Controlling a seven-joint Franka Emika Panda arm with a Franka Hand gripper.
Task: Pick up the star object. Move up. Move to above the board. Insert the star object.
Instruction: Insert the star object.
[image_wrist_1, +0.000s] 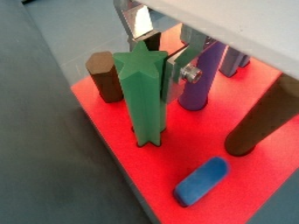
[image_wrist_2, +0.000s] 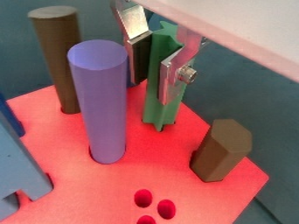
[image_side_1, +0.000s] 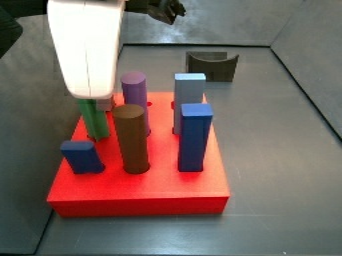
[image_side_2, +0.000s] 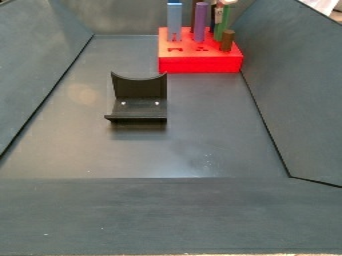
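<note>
In both wrist views you see the gripper (image_wrist_1: 167, 59) (image_wrist_2: 162, 54) closed onto the star object (image_wrist_1: 142, 94) (image_wrist_2: 165, 92), which stands upright in the board (image_wrist_1: 176, 157) (image_wrist_2: 187, 188). In a side view, the white arm (image_side_1: 87, 45) hides its top.

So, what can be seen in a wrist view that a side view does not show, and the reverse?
Only a wrist view shows the gripper closely: its silver fingers stand on both sides of the star object, whose foot is down in the board. It also shows the small blue piece up close.

Only a side view shows the dark grey curved block on the floor, far from the board.

Both show the red board with pegs standing in it, among them the purple cylinder.
</note>
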